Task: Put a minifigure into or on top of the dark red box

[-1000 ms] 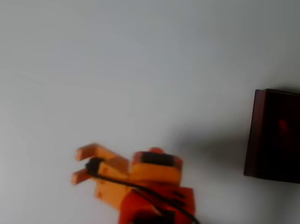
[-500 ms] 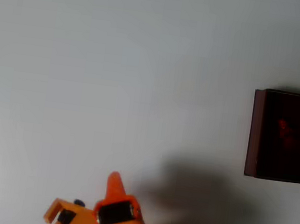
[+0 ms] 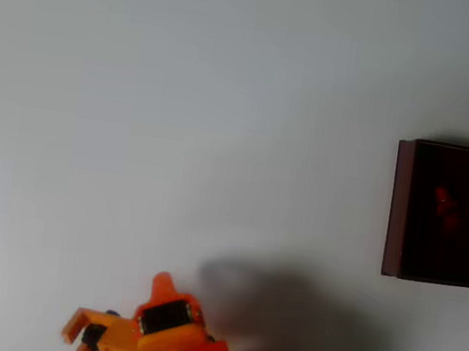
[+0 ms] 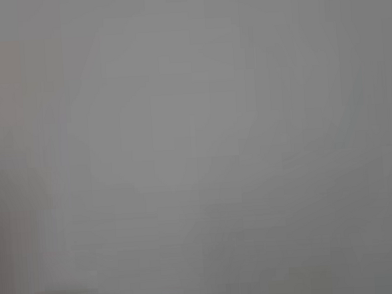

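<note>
A pale grey table (image 3: 227, 97) spreads bare under soft light. Inside the large rectangular dark red box (image 3: 399, 206) at the right edge of the overhead view, a tiny red minifigure (image 3: 445, 203) lies on the near-black floor. Well away, at the bottom edge left of centre, sits the orange two-finger tool (image 3: 74, 328); whether its fingers are spread or together I cannot tell. The wrist view is a grey blur.

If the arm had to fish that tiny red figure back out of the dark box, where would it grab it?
Probably from straight above, closing on the blocky body. The minifigure lies inside the dark red box, whose walls block any sideways approach. It is only a faint red blur there, so its exact pose cannot be told. The gripper sits far off, at the bottom edge of the overhead view.
</note>
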Robot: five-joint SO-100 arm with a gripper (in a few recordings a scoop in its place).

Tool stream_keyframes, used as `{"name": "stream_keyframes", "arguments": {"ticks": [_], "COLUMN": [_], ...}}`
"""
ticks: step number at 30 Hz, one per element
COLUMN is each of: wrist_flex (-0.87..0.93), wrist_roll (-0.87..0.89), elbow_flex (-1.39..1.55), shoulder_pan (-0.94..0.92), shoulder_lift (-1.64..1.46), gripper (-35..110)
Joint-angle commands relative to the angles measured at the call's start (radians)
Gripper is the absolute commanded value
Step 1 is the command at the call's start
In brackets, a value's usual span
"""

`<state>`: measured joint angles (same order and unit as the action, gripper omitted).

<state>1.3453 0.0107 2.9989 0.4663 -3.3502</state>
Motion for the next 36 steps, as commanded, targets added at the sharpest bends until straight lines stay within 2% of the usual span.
{"name": "stream_keyframes", "arguments": {"ticks": [1, 4, 7, 10, 36], "wrist_flex": [0.003, 0.003, 0.009, 0.009, 0.014], "wrist_roll": [-0.003, -0.025, -0.034, -0.020, -0.055], "elbow_flex": [0.006, 0.008, 0.012, 0.012, 0.020], "shoulder_pan": [0.041, 0.091, 0.150, 0.153, 0.183], "shoulder_lift": [-0.002, -0.009, -0.037, -0.038, -0.060], "gripper": [0, 0, 9, 0, 0]}}
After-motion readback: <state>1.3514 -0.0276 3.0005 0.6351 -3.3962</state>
